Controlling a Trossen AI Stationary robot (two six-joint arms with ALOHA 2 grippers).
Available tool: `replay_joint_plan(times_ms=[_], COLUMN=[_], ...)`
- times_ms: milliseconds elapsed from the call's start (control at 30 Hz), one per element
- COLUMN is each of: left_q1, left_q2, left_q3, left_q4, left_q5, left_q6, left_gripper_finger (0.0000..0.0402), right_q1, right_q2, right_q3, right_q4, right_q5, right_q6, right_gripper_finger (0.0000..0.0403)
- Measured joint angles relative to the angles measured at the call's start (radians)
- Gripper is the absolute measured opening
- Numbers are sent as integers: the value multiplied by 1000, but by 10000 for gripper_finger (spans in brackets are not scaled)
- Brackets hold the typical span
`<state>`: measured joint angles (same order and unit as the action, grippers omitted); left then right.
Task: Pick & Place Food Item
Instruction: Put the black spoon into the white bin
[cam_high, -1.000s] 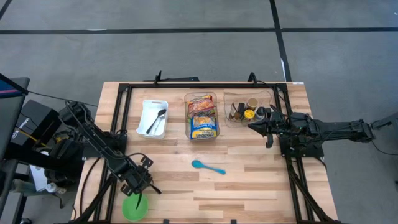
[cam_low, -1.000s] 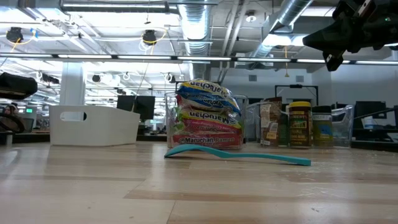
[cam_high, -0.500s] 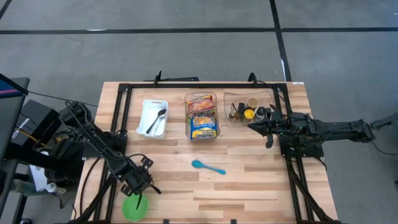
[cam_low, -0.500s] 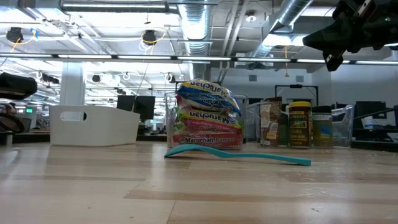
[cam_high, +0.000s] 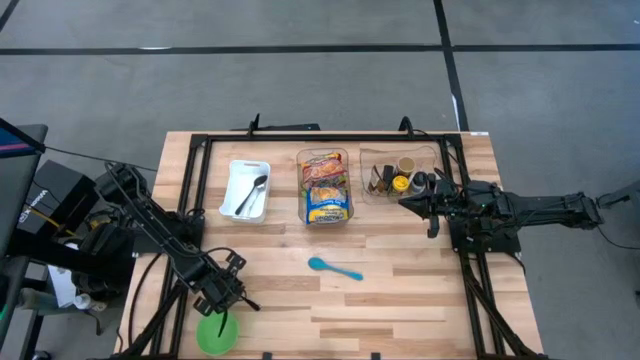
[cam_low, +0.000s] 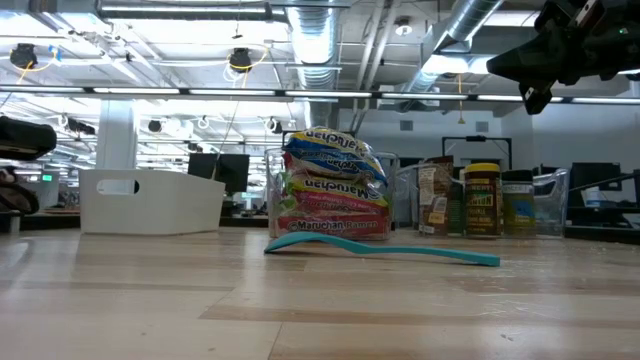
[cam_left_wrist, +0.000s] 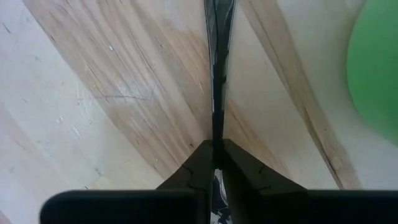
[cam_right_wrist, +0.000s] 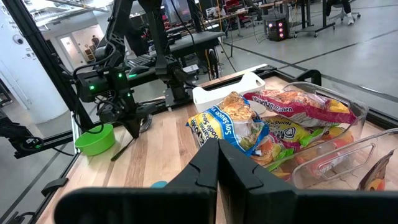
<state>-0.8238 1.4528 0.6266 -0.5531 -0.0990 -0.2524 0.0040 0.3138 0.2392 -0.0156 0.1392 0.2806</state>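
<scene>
wood table (cam_high: 400, 300) is holding bins | my left claw (cam_high: 228, 309) is pinching a thin dark stick (cam_left_wrist: 216, 56) by green bowl (cam_high: 216, 335) | my right claw (cam_high: 405, 203) is staying clenched, empty

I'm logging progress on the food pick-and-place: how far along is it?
Done: no food looks moved; the noodle packets sit in their clear bin. In hand: the left hand is shut on a thin dark utensil beside the green bowl. The right hand is shut and empty by the jar bin. Left: picking and placing a packet.
</scene>
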Motion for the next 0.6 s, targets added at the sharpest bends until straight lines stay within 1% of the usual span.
replay_joint_plan(times_ms=[200,367,600], left_q1=[0,2,43], left_q2=[-32,-90,-236], left_q3=[-4,-4,-3], left_q4=[0,7,22], left_q5=[-10,-36,-65], left_q6=[0,0,-40], left_gripper_finger=[6,9,9], right_q1=[0,0,0], right_q2=[0,0,0], right_q3=[0,0,0], right_q4=[0,0,0], right_q5=[0,0,0], right_q6=[0,0,0], right_gripper_finger=[0,0,0])
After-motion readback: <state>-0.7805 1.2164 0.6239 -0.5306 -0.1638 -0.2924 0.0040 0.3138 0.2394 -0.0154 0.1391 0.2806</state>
